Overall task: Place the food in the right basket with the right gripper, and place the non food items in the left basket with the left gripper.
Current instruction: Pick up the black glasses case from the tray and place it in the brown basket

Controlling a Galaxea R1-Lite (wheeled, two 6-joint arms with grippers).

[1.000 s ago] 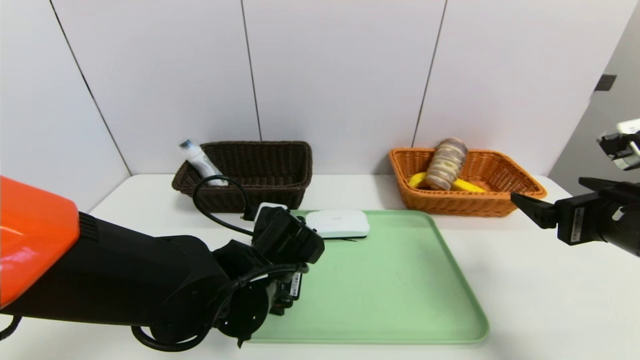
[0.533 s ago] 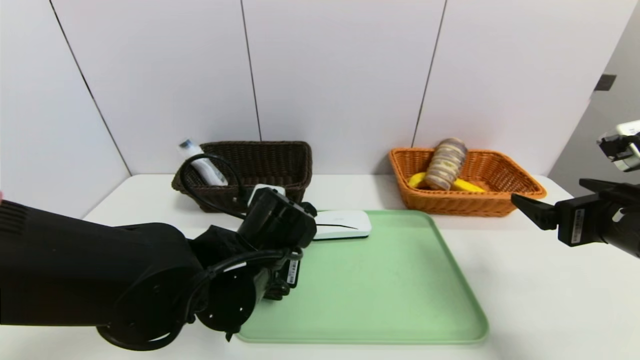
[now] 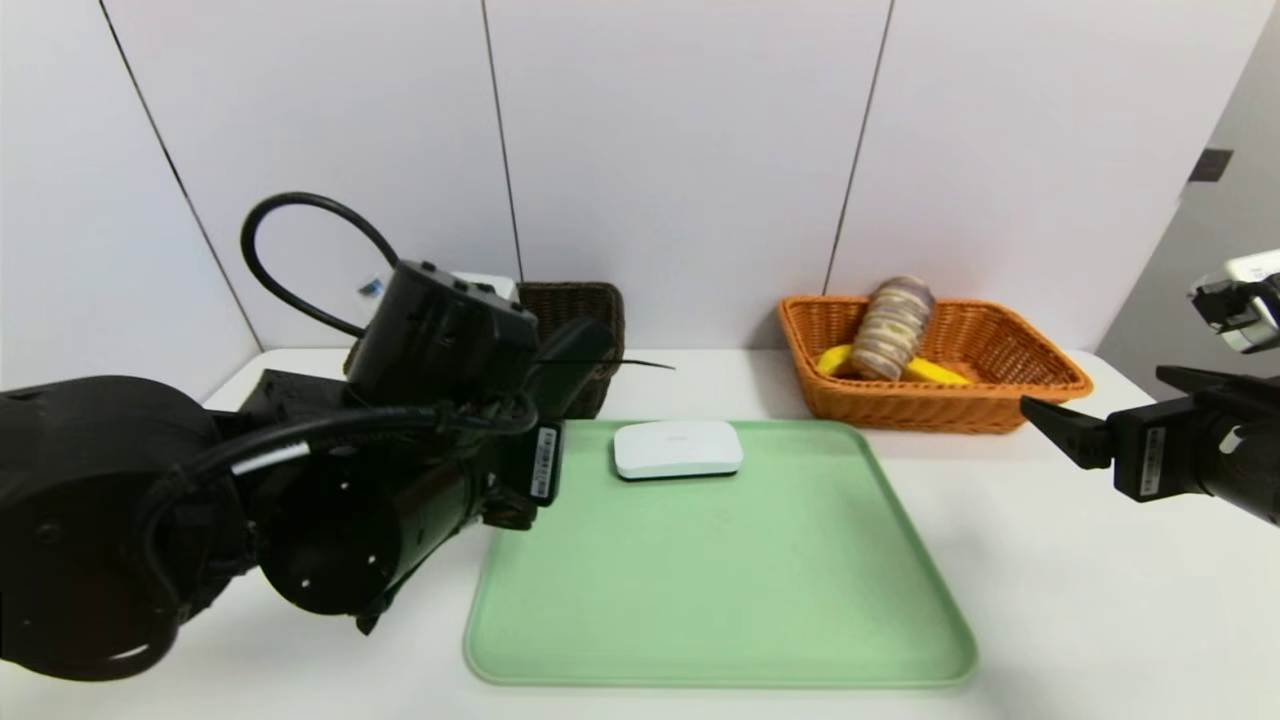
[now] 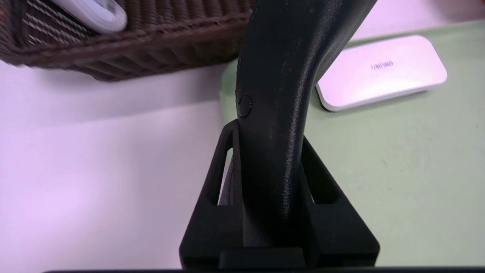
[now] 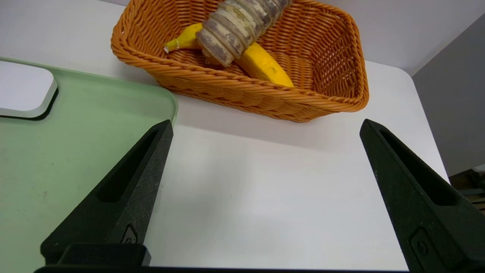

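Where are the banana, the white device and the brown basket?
banana (image 5: 261, 64): right wrist view, on its yellow middle.
white device (image 3: 678, 448): head view, centre of its top.
brown basket (image 4: 159, 57): left wrist view, on its woven side wall.

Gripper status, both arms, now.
Left gripper: closed on the black pouch.
Right gripper: open, holding nothing.

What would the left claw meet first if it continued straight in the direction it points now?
Probably the dark brown basket: the left claw, shut on the black pouch, points forward toward its front wall, though depth is unclear.
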